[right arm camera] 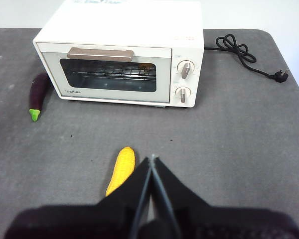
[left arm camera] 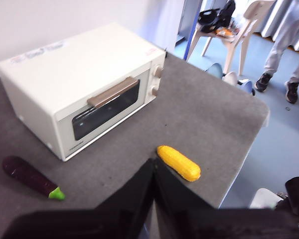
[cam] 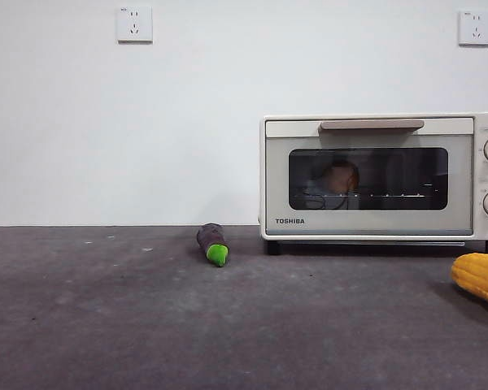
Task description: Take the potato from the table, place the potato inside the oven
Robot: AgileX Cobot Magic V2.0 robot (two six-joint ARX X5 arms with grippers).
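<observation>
The cream-white oven [cam: 374,219] stands at the back right of the table [cam: 106,325] with its door closed. Behind the dark glass a rounded orange-brown lump, the potato [cam: 342,176], rests on the rack. In both wrist views the oven [left arm camera: 65,74] [right arm camera: 114,45] appears closed, and a bit of the potato shows through the window in the right one. My left gripper [left arm camera: 153,162] hovers high above the table, shut and holding nothing. High above the table in front of the oven, my right gripper [right arm camera: 152,158] is also shut with nothing in it. Neither arm appears in the front view.
A yellow corn cob [cam: 480,279] [left arm camera: 178,163] [right arm camera: 121,170] lies in front of the oven toward the right. A purple eggplant [cam: 213,243] [left arm camera: 32,177] [right arm camera: 37,95] with a green tip lies left of the oven. The oven's black cord [right arm camera: 244,52] trails off to the right. The table edge [left arm camera: 249,144] is close beyond the corn.
</observation>
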